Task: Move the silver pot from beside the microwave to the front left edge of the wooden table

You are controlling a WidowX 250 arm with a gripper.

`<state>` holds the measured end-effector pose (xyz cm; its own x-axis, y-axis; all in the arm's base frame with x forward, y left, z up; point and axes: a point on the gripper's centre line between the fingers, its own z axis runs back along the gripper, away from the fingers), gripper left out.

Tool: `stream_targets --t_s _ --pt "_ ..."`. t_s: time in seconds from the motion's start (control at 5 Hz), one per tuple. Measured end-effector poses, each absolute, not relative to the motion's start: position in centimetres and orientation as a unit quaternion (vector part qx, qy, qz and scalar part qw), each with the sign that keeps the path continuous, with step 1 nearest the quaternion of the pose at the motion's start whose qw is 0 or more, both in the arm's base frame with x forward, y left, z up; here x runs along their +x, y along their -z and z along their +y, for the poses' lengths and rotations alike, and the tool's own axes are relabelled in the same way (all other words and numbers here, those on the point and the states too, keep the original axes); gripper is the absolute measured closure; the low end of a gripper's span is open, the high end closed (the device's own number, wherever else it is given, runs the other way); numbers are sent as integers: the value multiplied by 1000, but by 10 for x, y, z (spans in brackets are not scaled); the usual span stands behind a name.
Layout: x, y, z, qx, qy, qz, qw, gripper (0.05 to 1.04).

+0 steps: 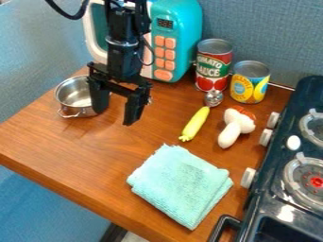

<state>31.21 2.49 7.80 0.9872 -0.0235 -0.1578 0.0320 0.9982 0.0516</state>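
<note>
Black gripper [114,116], fingers spread wide, by a shiny, round metal pot [74,97] on the left of a wood-grain table [95,149]; pot upright, axis vertical, loop handle facing front; folded, fuzzy teal cloth [180,184] nearer the viewer.

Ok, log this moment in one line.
tool open, empty | nearest: metal pot | teal cloth folded on counter | red can beside toy microwave

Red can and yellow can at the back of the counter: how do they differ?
The red can is taller and slimmer; the yellow can is squatter. The red can's label has a green band, while the yellow can's label has blue on it. The red can stands nearer the toy microwave, the yellow can nearer the stove. Both stand upright with silvery tops.
</note>
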Motion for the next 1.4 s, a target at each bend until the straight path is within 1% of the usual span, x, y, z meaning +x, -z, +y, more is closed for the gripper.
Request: stream_targets --t_s 0.2,0.4,0.6,0.8,1.0,1.2,1.4 --pt "309 -67 24 24 15 97 995 83" --pt "316 -65 35 14 0 70 997 83" --pt "320 -69 58 22 -25 67 997 83" --pt "330 -68 69 28 -37 74 996 83" --pt "348 -73 98 29 -63 80 994 83" --pt "360 -72 115 37 -66 89 993 83" --pt "372 -75 122 40 -66 88 993 83"
